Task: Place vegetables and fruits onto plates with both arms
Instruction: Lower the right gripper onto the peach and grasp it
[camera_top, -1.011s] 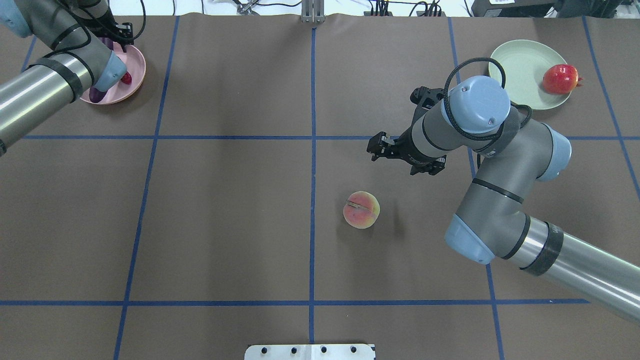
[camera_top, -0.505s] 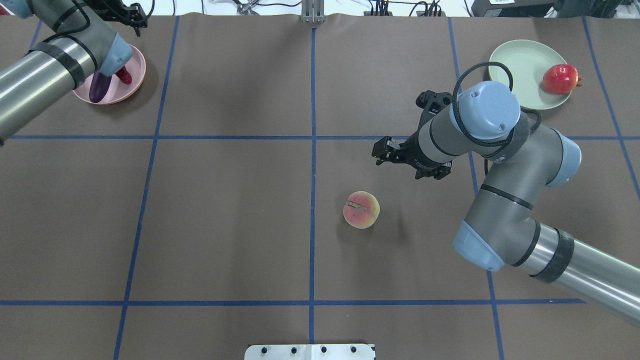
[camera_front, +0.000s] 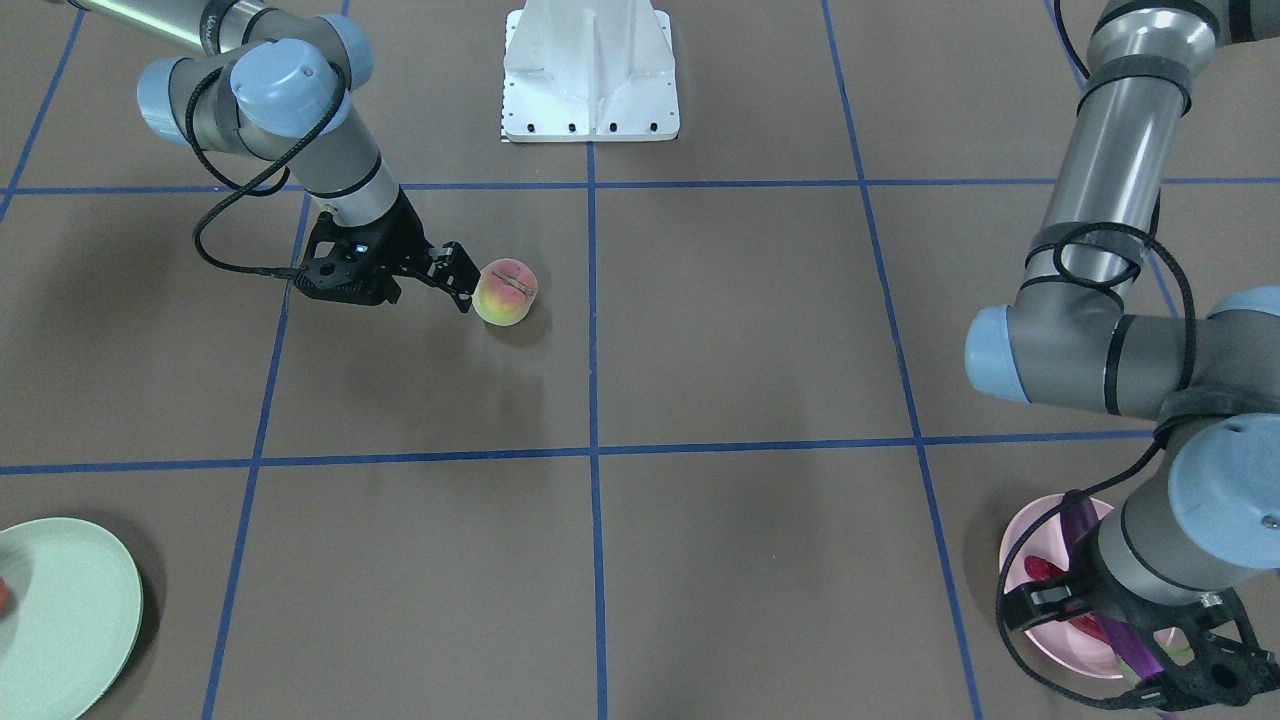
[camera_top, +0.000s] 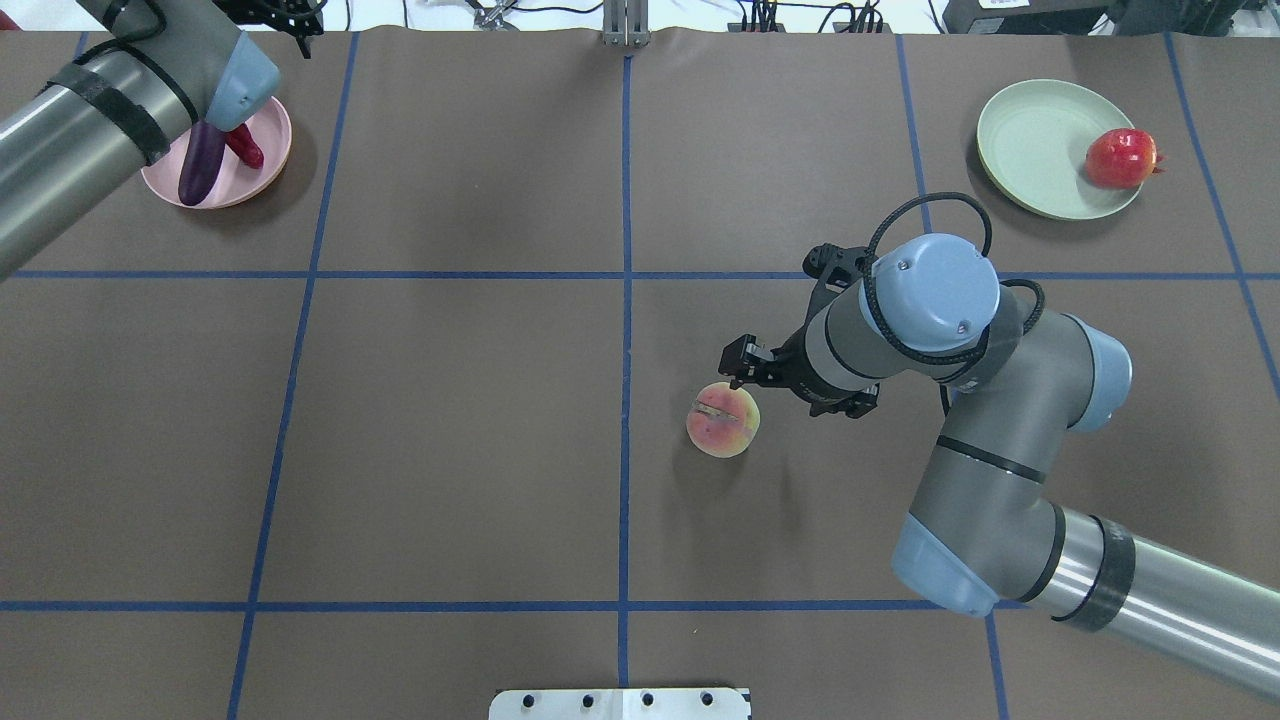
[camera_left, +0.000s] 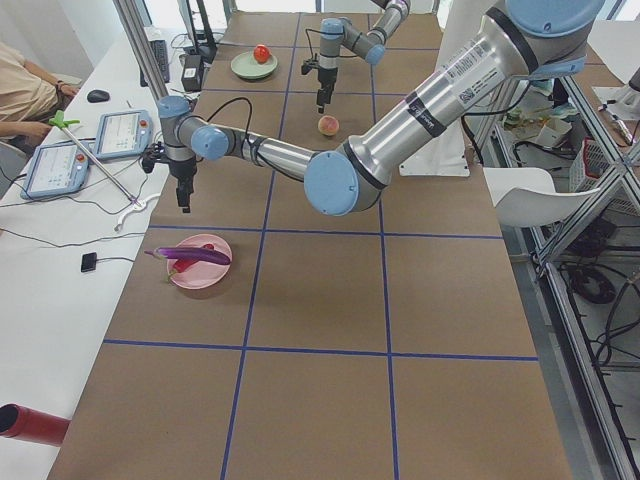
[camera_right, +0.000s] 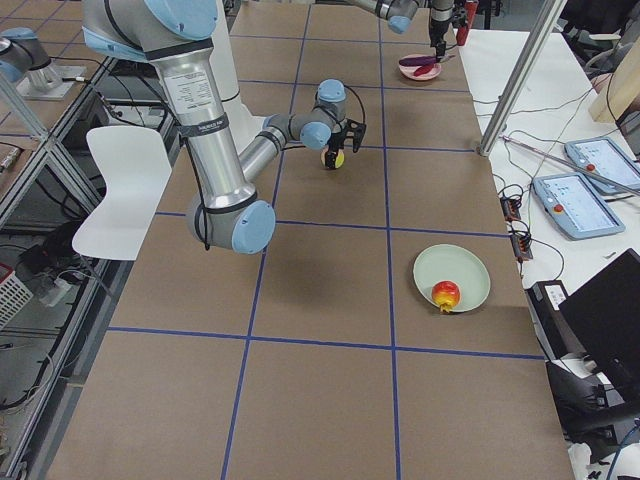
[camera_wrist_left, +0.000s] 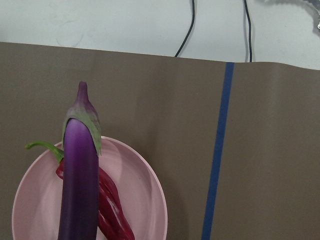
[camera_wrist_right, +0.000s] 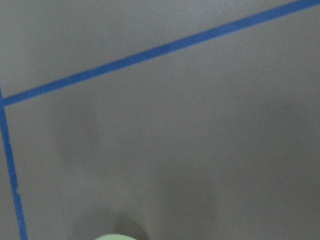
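Note:
The peach (camera_top: 723, 420) sits on the brown table right of centre. My right gripper (camera_top: 742, 366) is open and hangs just beyond the peach, close over its far edge, and also shows in the front view (camera_front: 462, 280). The red-orange fruit (camera_top: 1120, 158) sits on the right rim of the mint green plate (camera_top: 1030, 140). The purple eggplant (camera_top: 200, 165) and the red chili (camera_top: 247, 150) lie on the pink plate (camera_top: 272, 120). My left gripper (camera_front: 1145, 660) is open and empty above the plate's far side. The left wrist view shows the eggplant (camera_wrist_left: 79, 175) across the chili (camera_wrist_left: 112, 207).
The white robot base (camera_top: 620, 703) is at the table's near edge. Blue tape lines (camera_top: 625, 300) cross the table. Tablets (camera_left: 120, 135) and cables lie on the white side table past the pink plate.
My right gripper has moved toward the peach, from well beyond it to right next to it. My left arm has lifted back from the pink plate, uncovering the eggplant.

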